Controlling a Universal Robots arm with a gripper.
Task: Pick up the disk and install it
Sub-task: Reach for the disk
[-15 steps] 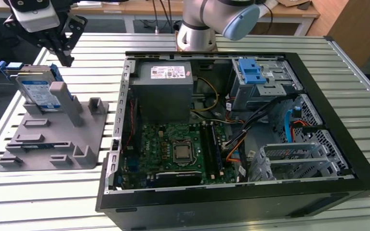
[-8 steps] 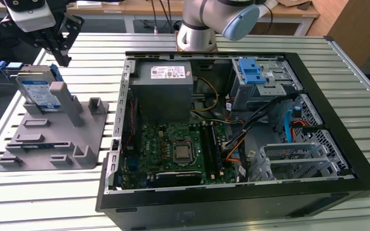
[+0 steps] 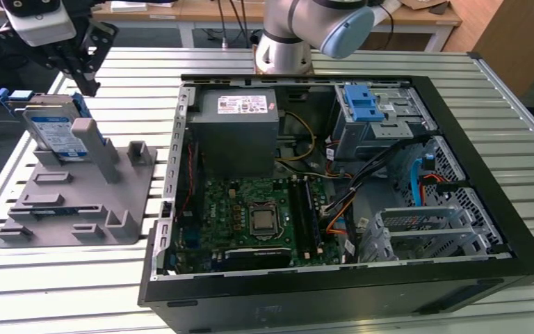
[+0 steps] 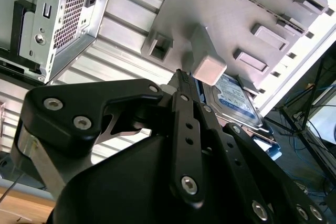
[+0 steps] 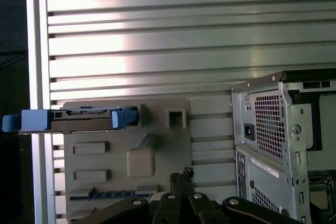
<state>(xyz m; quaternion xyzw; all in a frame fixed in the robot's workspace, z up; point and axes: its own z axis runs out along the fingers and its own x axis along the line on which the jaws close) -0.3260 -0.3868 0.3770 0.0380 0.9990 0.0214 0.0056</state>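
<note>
Approach is the step in hand, as I judge it: the black two-fingered gripper (image 3: pixel 88 87) hangs near the disk (image 3: pixel 53 132), a flat silver hard drive framed by a blue plastic carrier, without touching it. Its fingers are pressed together and hold nothing. The disk stands on edge in a grey plastic holder (image 3: pixel 72 202), near the slatted aluminium table's (image 3: pixel 53 285) edge on the exterior view's left, beside an open black computer case (image 3: pixel 341 306). A grasp would need those fingers parted first. Wooden desks (image 3: pixel 137 8) stand beyond the table.

Above the disk (image 3: pixel 55 131): open air.
Front of the disk: a grey post (image 3: pixel 87 141) stands right against it.
Computer box (image 3: pixel 506 174): top open; wires (image 3: pixel 352 184) crowd the middle.
</note>
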